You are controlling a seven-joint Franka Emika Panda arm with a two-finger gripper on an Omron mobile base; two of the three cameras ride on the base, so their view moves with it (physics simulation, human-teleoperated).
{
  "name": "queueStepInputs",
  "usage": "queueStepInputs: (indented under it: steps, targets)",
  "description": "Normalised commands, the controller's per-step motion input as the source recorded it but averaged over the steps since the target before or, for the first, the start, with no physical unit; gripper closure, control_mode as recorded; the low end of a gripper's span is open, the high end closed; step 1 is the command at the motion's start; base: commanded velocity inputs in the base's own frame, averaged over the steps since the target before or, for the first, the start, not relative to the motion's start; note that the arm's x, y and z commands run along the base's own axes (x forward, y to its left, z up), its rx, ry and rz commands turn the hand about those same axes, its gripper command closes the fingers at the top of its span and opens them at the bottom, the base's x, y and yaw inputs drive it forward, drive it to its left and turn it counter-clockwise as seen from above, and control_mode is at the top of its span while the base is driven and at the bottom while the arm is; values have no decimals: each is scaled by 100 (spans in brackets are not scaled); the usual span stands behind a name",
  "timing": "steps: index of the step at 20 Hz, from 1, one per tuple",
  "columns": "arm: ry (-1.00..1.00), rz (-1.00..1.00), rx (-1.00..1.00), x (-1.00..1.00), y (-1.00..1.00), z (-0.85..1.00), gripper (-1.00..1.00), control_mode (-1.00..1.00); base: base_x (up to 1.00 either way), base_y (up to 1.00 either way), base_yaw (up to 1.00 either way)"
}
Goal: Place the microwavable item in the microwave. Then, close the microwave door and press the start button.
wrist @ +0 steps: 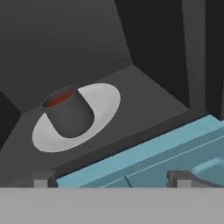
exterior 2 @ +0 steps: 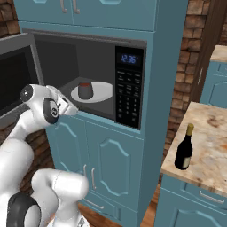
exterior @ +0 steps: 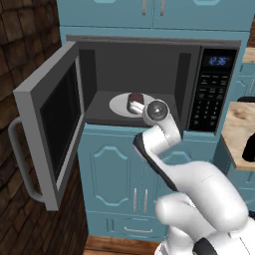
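Pincer open, apart from cup on turntable plate.

The microwave sits in a cabinet wall, above the lower cabinet doors. Inside it, the cup stands upright on the turntable plate, near the plate's middle. The microwave door hangs open to the microwave's left. The keypad panel is on its right side. Well right of the microwave, a wine bottle stands on a counter.
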Motion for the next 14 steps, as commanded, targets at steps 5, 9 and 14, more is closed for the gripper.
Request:
queueStepInputs:
  steps: [5,9,14]
  targets:
    - [-11,34,-31,-100,14,3,-100,-100,0,0,0]
    - [-10,33,-30,-100,28,3,-100,-100,0,0,0]
    - [-14,33,-33,-100,35,0,-100,-100,0,0,0]
